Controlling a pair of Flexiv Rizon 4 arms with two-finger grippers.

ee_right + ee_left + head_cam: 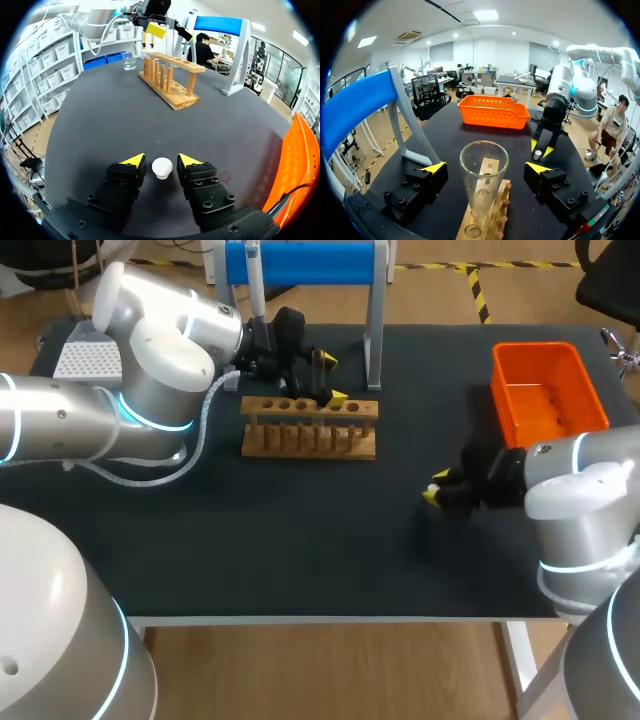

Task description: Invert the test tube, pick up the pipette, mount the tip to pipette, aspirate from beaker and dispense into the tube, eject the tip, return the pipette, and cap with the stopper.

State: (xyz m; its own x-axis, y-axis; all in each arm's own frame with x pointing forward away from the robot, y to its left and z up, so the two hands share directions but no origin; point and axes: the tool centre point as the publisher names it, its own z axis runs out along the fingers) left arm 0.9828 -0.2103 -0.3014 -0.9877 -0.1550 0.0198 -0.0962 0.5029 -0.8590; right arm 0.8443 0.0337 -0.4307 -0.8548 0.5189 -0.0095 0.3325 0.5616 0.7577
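Test tube (pixel 484 172) stands upright in the wooden rack (pixel 310 440), its open mouth up, in a hole near the rack's middle. The left gripper (pixel 334 380) hangs right over it with its jaws wide apart: one yellow-tipped finger is on each side of the glass, and neither touches it, so this gripper has hold of nothing. The rack sits on the bench toward the far edge, a little left of the middle, with a row of holes along its top bar and pegs along its front. Just behind it, at the far edge, is the stand (pixel 372 330) with a blue top bar and grey legs, and the pipette (pixel 256 285) hangs from that bar at its left end. In the right wrist view a small glass beaker (pixel 129 62) stands on the bench beyond the far end of the rack. The white stopper (pixel 162 167) lies on the dark bench top to the right of the middle. The right gripper (pixel 435 488) is low over it with its jaws slightly open, a finger close on either side of the stopper and a thin gap showing at each, so it grips nothing. An orange basket (pixel 575 375) sits at the far right corner. A white perforated box (pixel 88 355) is at the far left corner, partly behind the left arm.
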